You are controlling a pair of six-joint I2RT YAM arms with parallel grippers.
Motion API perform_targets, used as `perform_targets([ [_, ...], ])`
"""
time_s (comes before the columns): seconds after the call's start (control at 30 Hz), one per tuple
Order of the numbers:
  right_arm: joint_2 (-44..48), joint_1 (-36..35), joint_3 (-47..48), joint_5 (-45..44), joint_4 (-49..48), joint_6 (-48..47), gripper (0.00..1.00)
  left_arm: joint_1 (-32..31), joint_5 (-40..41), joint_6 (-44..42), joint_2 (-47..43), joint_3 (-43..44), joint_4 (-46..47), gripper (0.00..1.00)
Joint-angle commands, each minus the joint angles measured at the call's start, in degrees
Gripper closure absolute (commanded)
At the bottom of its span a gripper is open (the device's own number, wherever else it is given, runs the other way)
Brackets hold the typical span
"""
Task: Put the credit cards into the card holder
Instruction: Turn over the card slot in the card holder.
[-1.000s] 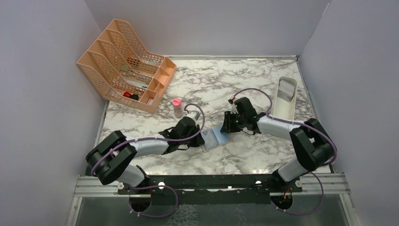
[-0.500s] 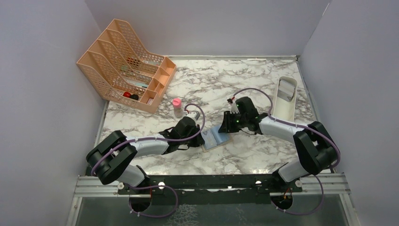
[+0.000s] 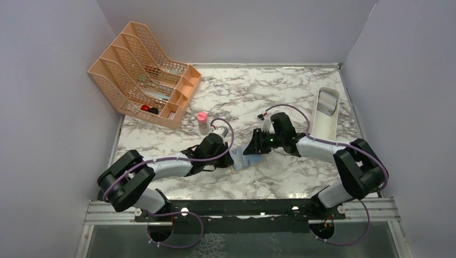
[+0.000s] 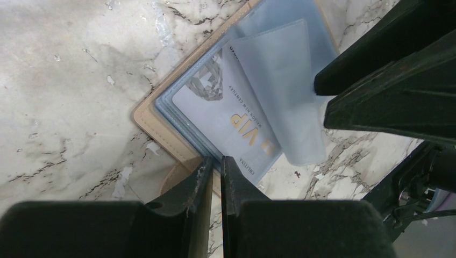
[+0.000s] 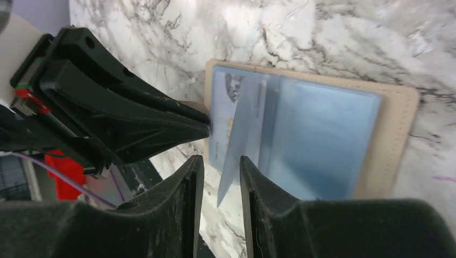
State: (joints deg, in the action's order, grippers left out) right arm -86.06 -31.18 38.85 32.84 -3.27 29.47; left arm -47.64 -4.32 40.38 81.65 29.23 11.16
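The tan card holder [image 3: 243, 161] lies open on the marble between both arms, its light blue sleeves facing up [image 5: 395, 140]. A silvery credit card [image 4: 236, 115] marked VIP in gold sits in a sleeve on the half nearest my left gripper. My left gripper [image 4: 215, 162] is shut on the holder's tan edge [image 4: 161, 126] and pins it down. A loose blue sleeve leaf [image 5: 242, 129] stands up from the spine. Its lower corner sits between the parted fingers of my right gripper [image 5: 219, 160], which is open just above the holder. No other card shows.
A peach mesh file rack [image 3: 142, 75] stands at the back left. A small pink-capped bottle [image 3: 202, 122] is just behind my left gripper [image 3: 230, 156]. A long white tray [image 3: 325, 110] lies at the back right. Grey walls close in three sides.
My right gripper has shifted a little left over the holder, and a blue sleeve leaf now stands up between its fingers. The left arm has not moved.
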Motion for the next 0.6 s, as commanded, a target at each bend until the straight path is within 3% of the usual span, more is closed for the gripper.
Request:
perform_targets([
  [0.0, -2.9, -0.4, -3.4, 9.5, -12.0, 7.2, 0.64, -0.2, 1.0, 0.0, -3.3, 0.5, -0.8, 0.85],
  [0.27, -7.9, -1.0, -6.6, 10.8, -23.1, 14.3, 0.64, -0.2, 3.1, 1.3, -9.2, -0.3, -3.2, 0.85],
  [0.4, -7.6, -1.1, -3.0, 6.9, -15.9, 9.8, 0.64, -0.2, 3.9, 1.5, -12.1, 0.0, -3.5, 0.83],
  [0.57, -3.5, -1.0, 3.5, -5.9, -1.1, -0.5, 0.64, -0.2, 3.9, 0.0, -12.5, 1.8, -2.8, 0.8],
])
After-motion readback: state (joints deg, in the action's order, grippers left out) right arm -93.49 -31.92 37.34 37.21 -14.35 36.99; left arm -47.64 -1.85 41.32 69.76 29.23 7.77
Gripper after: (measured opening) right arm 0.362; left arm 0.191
